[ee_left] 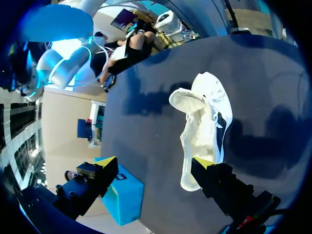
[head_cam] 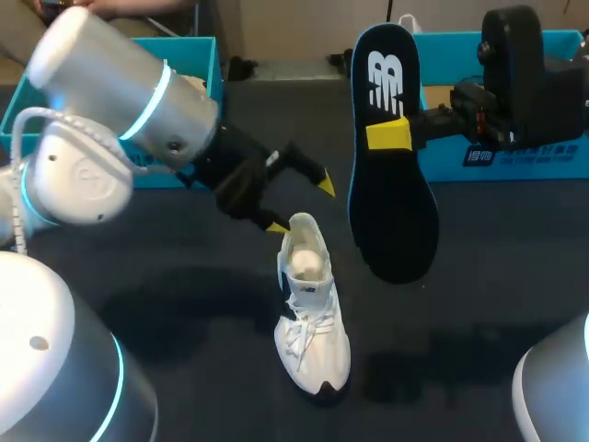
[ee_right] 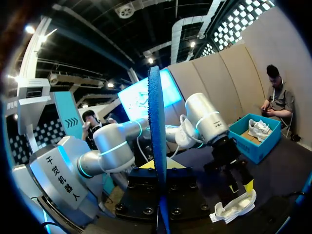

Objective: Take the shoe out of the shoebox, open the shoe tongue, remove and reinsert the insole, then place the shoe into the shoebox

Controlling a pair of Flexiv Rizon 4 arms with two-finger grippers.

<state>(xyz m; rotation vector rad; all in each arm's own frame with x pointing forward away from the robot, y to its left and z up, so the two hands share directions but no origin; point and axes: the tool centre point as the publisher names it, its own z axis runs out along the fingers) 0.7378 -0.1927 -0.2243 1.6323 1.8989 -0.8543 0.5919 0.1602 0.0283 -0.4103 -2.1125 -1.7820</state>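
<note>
The white shoe [head_cam: 313, 313] lies on the counter [head_cam: 184, 276], toe toward 6 o'clock. The left pincer [head_cam: 301, 206] hangs released at its heel, 11 o'clock. The right pincer [head_cam: 398, 136], at 1 o'clock, grips the dark insole [head_cam: 391, 193].

The dark table [head_cam: 515, 249] is lit softly from above and is seen rather dim in the head view. Wide shadows with soft edges are thrown on it to the left and to the right of the shoe [head_cam: 313, 313]. The white shoe is rendered very bright, and in the left wrist view its fabric is nearly washed out. Glare is caught on the pale shell of the left arm [head_cam: 120, 83]. The broad face of the insole [head_cam: 391, 166] is left dark.
</note>
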